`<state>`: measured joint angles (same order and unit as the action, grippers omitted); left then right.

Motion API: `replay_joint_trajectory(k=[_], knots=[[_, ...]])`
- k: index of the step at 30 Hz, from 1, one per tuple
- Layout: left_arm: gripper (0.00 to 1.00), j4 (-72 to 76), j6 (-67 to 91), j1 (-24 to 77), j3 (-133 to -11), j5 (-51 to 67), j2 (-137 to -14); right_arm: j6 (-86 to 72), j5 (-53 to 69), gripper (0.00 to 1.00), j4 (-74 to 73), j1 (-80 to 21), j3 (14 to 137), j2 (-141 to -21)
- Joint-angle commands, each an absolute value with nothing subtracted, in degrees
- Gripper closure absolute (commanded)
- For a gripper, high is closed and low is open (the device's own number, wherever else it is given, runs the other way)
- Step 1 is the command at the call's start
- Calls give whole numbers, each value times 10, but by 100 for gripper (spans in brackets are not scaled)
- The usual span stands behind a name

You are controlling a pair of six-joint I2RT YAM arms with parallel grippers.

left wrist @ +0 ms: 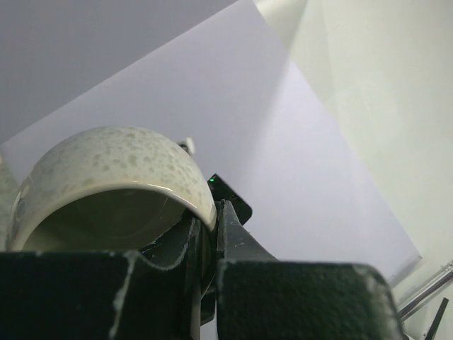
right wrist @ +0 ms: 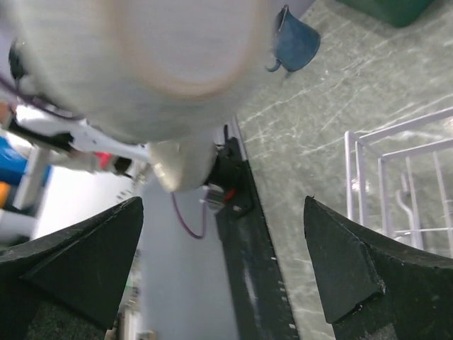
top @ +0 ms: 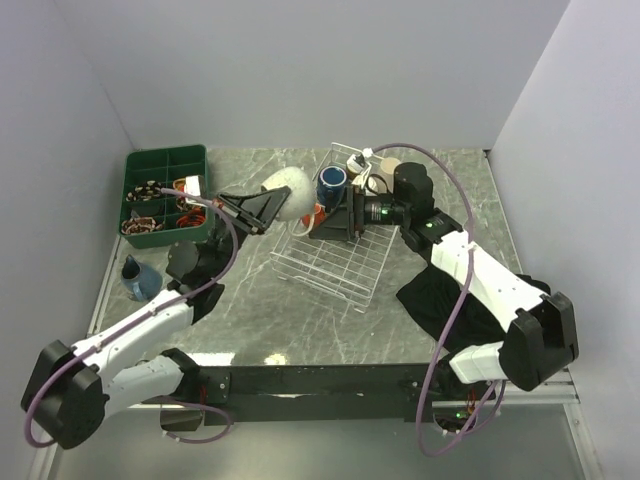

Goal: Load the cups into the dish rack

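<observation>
Left end effector (left wrist: 207,241) clamped on rim of speckled cream cup (top: 290,187), beside far-left side of dish rack (top: 335,268); right end effector (right wrist: 223,234) spread wide, over rack's far half.

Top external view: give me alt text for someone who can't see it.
The left gripper grips a speckled cream cup by its rim, raised at the far left corner of the white wire dish rack. The right gripper hangs open across from it, by a blue mug at the rack's far end.
</observation>
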<state>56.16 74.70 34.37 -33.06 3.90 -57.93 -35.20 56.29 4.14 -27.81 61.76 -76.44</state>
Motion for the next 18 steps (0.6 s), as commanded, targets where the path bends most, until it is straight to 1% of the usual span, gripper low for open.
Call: replay_joint_trajectory(k=[1, 2, 6, 10, 13, 15, 16, 17, 18], knots=[[99, 729, 749, 373, -392, 2, -601, -467, 549, 0, 143, -283, 626, -766], [99, 743, 749, 377, -395, -16, -610, -479, 550, 0, 158, -282, 622, -766], [99, 777, 747, 398, -409, -25, -656, -523, 571, 1, 212, -282, 622, -784], [99, 794, 740, 415, -420, -28, -681, -566, 582, 6, 256, -281, 613, -788], [99, 801, 736, 423, -428, -32, -694, -588, 584, 16, 284, -281, 599, -786], [99, 805, 735, 425, -430, -33, -704, -596, 582, 27, 297, -282, 592, -785], [99, 809, 737, 428, -430, -34, -706, -605, 583, 33, 302, -281, 590, -783], [99, 811, 737, 429, -431, -34, -708, -607, 582, 44, 306, -281, 588, -782], [99, 813, 737, 431, -431, -35, -712, -609, 584, 51, 308, -280, 587, -781]])
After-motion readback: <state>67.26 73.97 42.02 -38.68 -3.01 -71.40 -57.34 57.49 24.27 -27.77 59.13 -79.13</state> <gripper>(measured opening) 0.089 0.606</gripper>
